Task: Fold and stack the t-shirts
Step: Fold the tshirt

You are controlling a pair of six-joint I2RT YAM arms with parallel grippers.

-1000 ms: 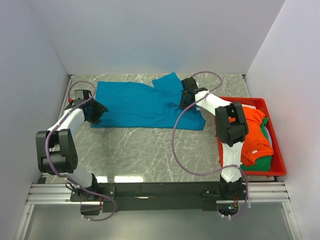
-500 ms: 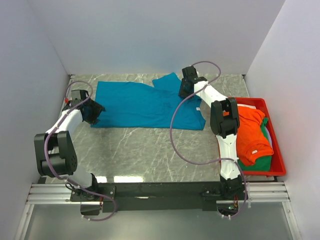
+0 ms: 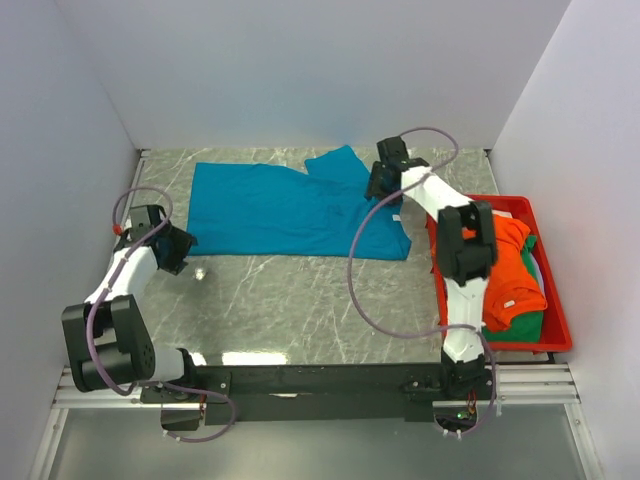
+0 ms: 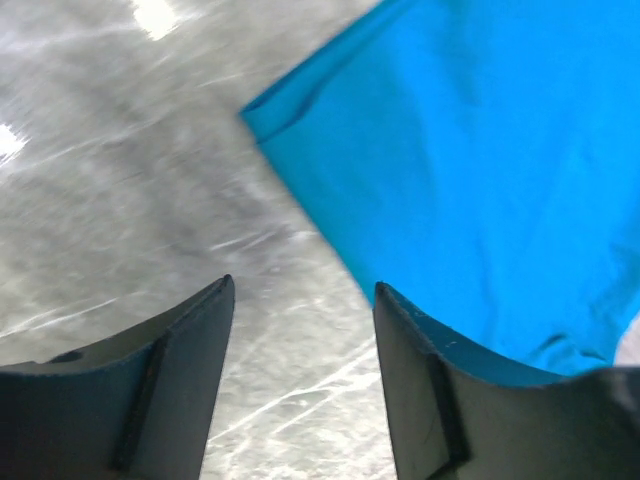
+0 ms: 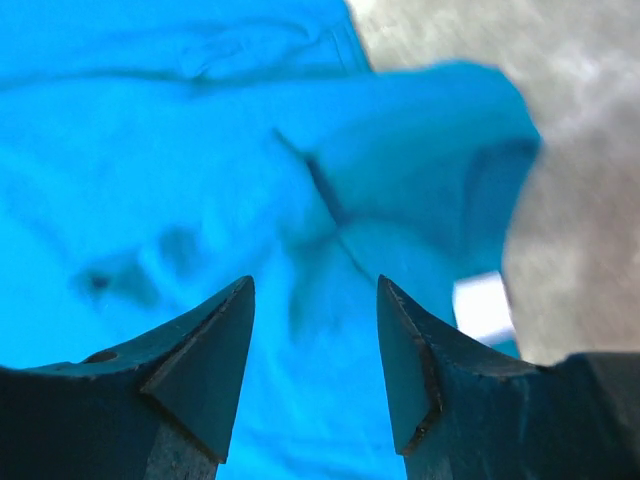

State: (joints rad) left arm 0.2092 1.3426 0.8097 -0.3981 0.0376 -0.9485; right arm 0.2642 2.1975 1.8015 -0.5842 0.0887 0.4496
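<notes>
While left claw (image 4: 300,292) and right claw (image 5: 315,288) gape empty | one teal t-shirt (image 3: 280,210) — spread; one red bin (image 3: 557,300)

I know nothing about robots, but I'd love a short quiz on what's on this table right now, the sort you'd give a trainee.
1. What colour is the shirt lying on top in the red bin?
2. Where is the teal-blue t-shirt? A) inside the bin B) spread out on the table C) hanging from a gripper
3. True or false: the left gripper and the right gripper are both open and hold nothing.

Key:
1. Orange; the orange t-shirt is on top.
2. B
3. True
</notes>
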